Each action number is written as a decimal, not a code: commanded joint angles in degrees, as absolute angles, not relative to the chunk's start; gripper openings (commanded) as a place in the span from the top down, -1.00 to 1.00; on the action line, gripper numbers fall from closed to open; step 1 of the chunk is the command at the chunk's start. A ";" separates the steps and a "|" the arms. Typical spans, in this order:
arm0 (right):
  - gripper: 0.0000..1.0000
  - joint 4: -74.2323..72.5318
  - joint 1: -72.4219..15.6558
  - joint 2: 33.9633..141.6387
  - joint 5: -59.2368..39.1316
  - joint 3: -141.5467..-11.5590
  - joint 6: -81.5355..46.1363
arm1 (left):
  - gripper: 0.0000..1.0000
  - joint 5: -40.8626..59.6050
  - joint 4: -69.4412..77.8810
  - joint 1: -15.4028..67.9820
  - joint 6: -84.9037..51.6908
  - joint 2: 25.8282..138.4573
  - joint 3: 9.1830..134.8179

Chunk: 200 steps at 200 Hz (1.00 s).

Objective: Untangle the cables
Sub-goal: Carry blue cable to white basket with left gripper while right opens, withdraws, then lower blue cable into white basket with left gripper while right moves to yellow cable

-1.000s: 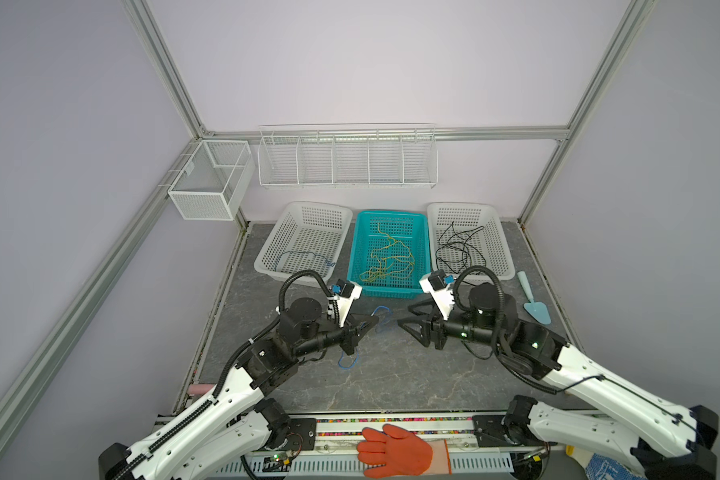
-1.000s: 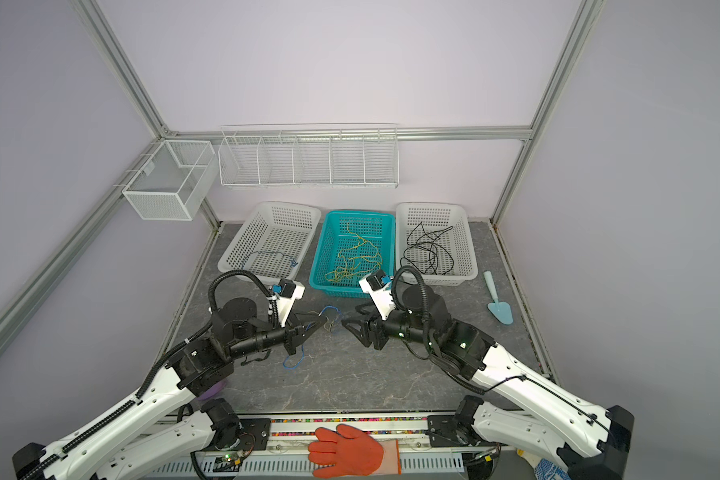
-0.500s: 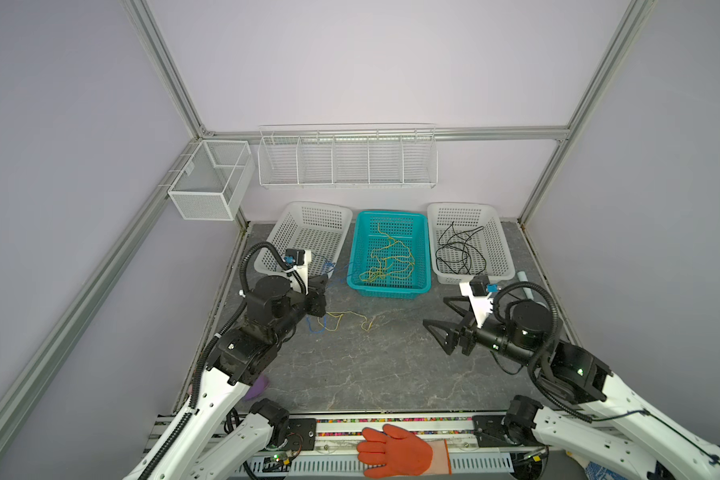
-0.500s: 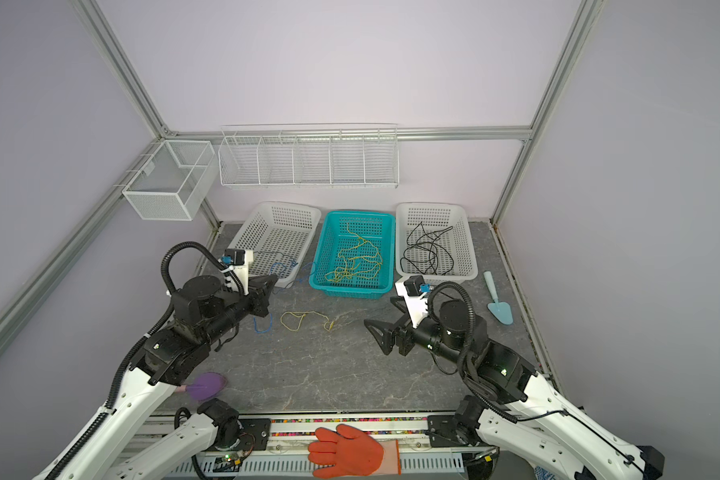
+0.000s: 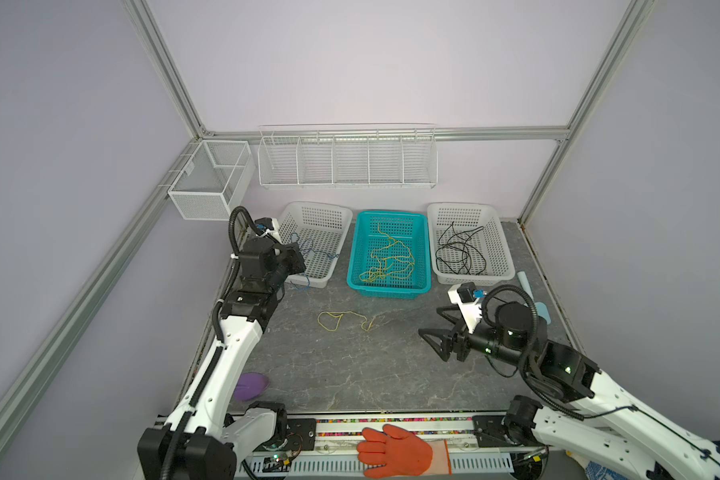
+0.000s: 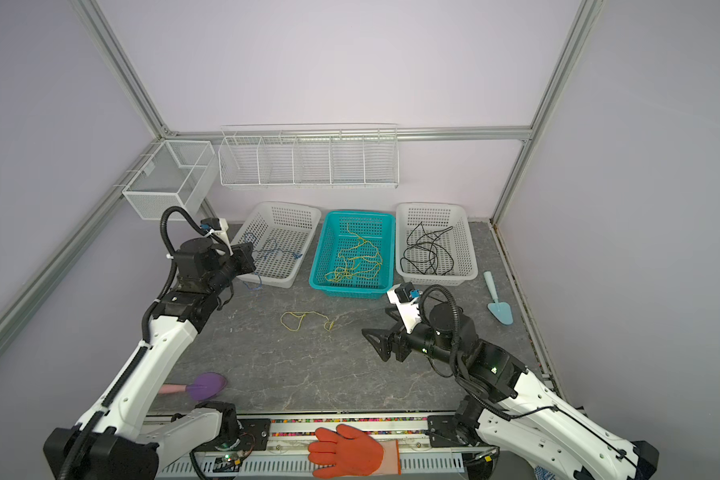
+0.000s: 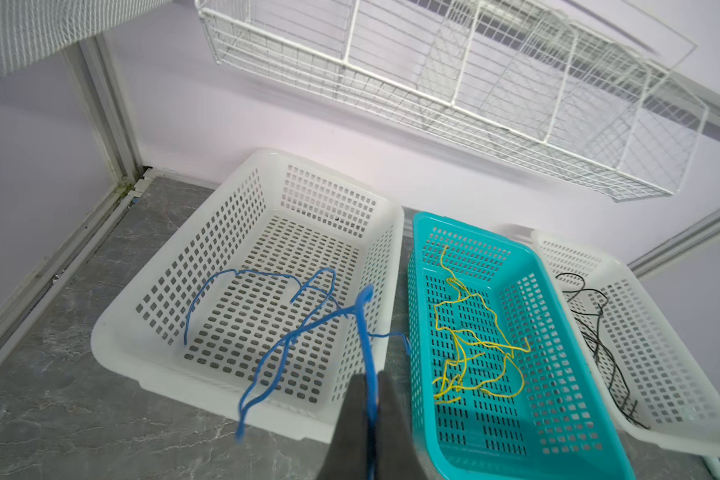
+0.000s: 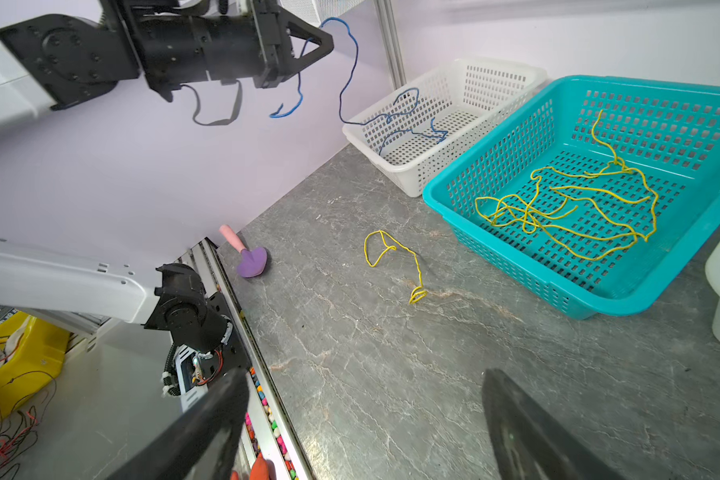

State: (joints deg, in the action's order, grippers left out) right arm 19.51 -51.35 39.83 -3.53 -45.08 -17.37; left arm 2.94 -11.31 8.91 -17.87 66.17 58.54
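grey, seemingly marble tabletop; lilac walls

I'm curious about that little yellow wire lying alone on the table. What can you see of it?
The loose yellow cable is thin and limp. It lies on the grey table, apart from the teal basket behind it. One end curls into an open loop, the other into a small bunch. Nothing else touches it.

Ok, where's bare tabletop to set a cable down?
Widest bare tabletop: between the loose yellow cable, the purple scoop and the front rail. Also a strip between the teal basket and the open right gripper. Crowded: the back basket row, where the left gripper holds the blue cable trailing into a white basket.
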 commanded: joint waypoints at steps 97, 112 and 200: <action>-0.79 16.32 -51.23 43.37 -8.53 -42.05 -17.36 | 0.57 6.03 -6.02 6.68 -16.83 94.98 75.32; -0.79 16.56 -51.24 43.89 -8.70 -41.99 -17.38 | 0.57 5.49 -6.37 6.68 -16.27 95.51 75.70; -0.78 17.52 -51.81 53.89 -7.38 -42.97 -19.59 | -0.18 5.77 -10.45 6.59 -19.23 89.70 73.97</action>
